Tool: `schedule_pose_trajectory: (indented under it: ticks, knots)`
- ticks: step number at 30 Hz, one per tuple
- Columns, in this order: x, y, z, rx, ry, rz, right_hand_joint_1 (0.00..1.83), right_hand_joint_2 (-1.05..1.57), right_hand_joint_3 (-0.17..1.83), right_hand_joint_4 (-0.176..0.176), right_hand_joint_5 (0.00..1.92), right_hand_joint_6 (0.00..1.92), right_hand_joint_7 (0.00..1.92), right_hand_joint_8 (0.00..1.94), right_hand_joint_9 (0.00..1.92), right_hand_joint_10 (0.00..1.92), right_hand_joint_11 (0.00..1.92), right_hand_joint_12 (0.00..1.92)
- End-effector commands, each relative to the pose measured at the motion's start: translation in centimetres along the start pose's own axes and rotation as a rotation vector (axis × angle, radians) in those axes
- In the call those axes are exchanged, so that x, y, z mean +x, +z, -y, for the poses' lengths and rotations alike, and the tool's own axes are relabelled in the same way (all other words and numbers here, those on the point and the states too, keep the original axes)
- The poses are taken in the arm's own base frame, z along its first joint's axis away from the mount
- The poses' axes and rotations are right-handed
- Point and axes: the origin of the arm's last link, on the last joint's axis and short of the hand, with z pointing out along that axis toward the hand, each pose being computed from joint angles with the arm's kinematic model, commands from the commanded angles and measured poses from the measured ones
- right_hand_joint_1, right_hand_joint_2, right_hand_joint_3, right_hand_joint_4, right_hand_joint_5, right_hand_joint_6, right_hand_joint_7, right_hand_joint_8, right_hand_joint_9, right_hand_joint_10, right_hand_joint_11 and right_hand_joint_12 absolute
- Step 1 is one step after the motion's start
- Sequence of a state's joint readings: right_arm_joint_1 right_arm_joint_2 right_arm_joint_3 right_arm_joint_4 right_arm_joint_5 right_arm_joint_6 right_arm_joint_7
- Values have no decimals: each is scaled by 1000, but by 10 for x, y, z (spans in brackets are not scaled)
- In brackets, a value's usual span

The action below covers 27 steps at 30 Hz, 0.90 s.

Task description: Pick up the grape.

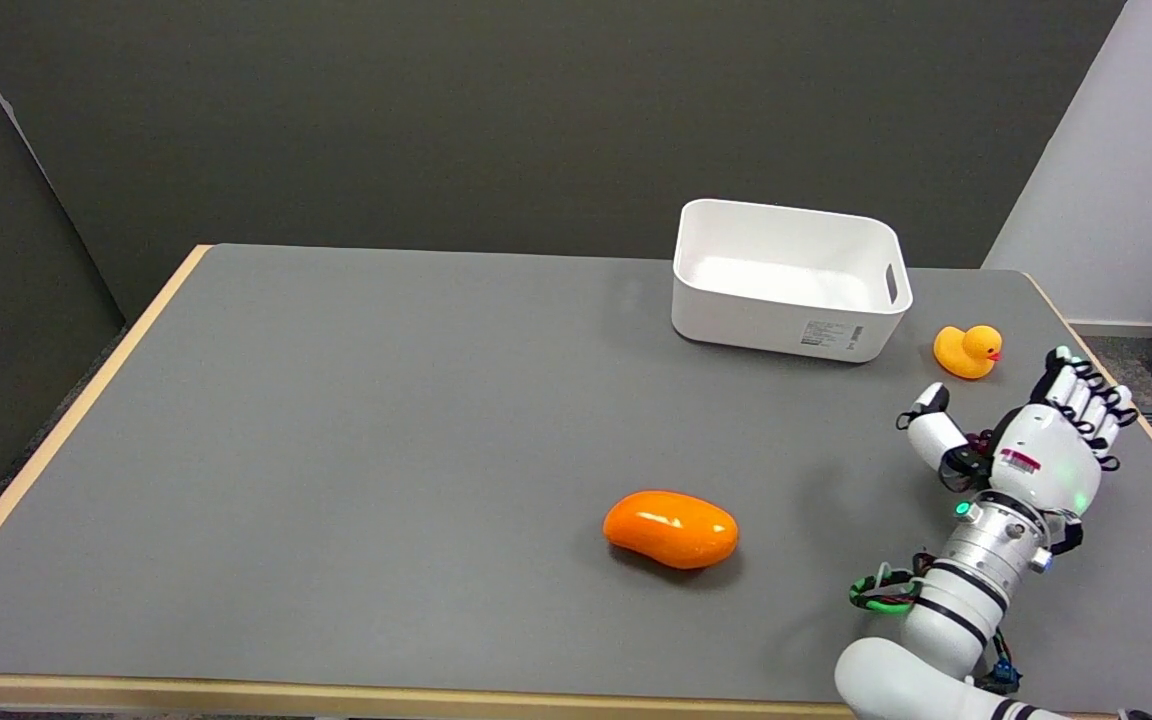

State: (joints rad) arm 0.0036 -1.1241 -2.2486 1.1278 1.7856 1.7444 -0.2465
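Right hand [1031, 450] hovers over the counter [386, 450] near its right edge, thumb set apart from curled fingers; whether it holds anything cannot be told. Grape partly seen, the rest hidden beneath the hand. Duck [968, 351] sits just beyond it, beside a white bin [786, 320]. Orange mango [671, 528] lies well left.

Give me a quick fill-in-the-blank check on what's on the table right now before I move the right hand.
1. The white bin stands at the table's far edge and holds ____.
2. The small yellow toy beside the bin is a rubber ____.
3. The glossy mango-shaped fruit lying toward the near edge is coloured ____.
4. The right hand, fingers apart near the duck, holds ____.

Missing words: nothing; duck; orange; nothing.

Only a bit of the grape is visible in this view.
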Motion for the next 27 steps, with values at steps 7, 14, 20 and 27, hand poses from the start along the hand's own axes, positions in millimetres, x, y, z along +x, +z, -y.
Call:
schedule_pose_trajectory:
  ticks: [7,14,20,27]
  knots:
    - [-12,4,-40,-120,25,56,653,685,853,-88,135,326,135,296,-1,548,-1,-1]
    - [-19,8,-45,-138,17,100,630,659,921,-89,112,360,108,326,-1,543,-1,-1]
    - [-24,9,-45,-146,21,131,653,685,850,-90,126,319,123,290,-1,513,-1,-1]
    - [-25,7,-45,-141,18,137,647,675,910,-99,110,349,132,331,-1,569,-1,46]
